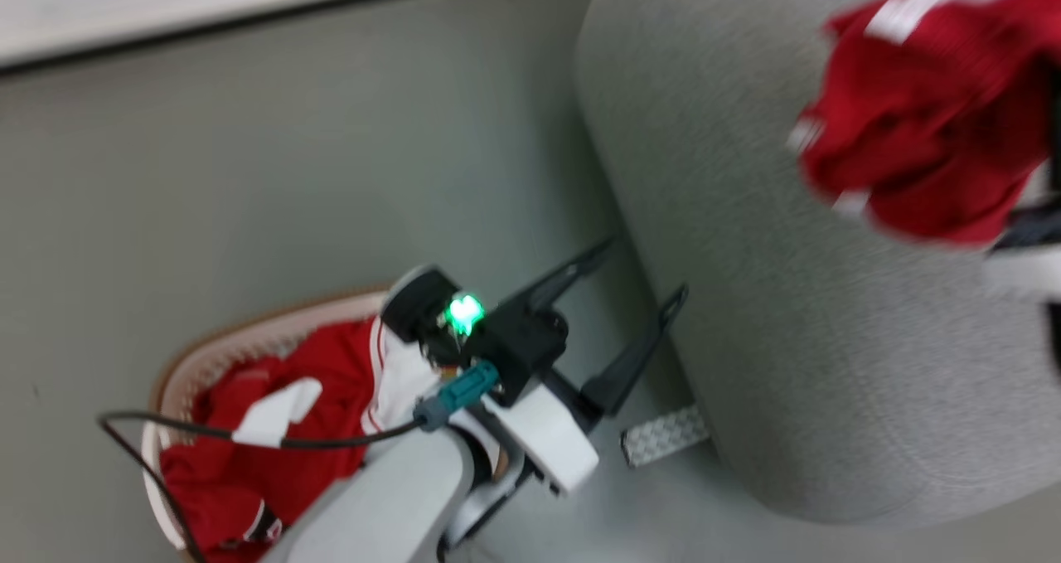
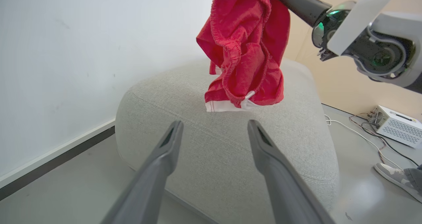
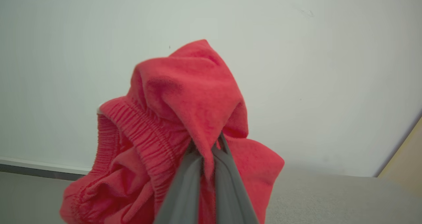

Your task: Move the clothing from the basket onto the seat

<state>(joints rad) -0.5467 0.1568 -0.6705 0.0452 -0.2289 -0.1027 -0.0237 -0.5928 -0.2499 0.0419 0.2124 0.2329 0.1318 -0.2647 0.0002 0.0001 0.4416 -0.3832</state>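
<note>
A red garment (image 3: 184, 95) with an elastic waistband hangs bunched from my right gripper (image 3: 207, 149), whose fingers are shut on a fold of it. It dangles above the grey seat (image 2: 230, 151), its white-trimmed hem close to the cushion top; the same garment (image 1: 920, 123) is blurred at the upper right of the head view. More red clothing (image 1: 249, 463) with white trim lies in the basket (image 1: 178, 380) at the lower left. My left gripper (image 1: 646, 266) stands open and empty between basket and seat, fingers pointing at the seat's side.
The seat (image 1: 796, 298) has a metal foot (image 1: 663, 434) on the grey floor near my left gripper. A white wall with a dark skirting runs behind. On the floor past the seat sit a white box (image 2: 395, 125) with cables and a person's shoe (image 2: 392, 174).
</note>
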